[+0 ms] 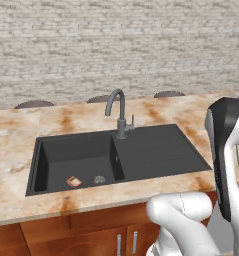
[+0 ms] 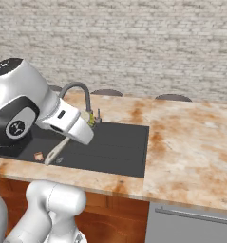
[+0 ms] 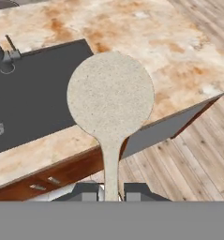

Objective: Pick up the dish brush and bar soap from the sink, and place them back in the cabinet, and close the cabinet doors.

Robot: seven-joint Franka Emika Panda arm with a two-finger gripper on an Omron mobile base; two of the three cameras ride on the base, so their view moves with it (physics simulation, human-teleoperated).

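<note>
Tan marble counter [image 1: 21,145], dark sink [image 1: 156,150]: dish brush [image 3: 110,101] clamped in gripper [image 3: 112,193], lifted.
Step 1 of 2 fetches; bar soap [image 1: 74,181] lies beside sink's drain; cabinet next.

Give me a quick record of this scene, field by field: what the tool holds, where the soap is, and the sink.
tool: the tool is shut on the dish brush, gripping its thin handle
dish brush: lifted, round head pointing away from the tool, above the counter edge
bar soap: the bar soap lies on the basin floor, near the drain
sink: the sink is dark, with its basin on the left, a flat drainboard on the right and a grey faucet behind
</note>
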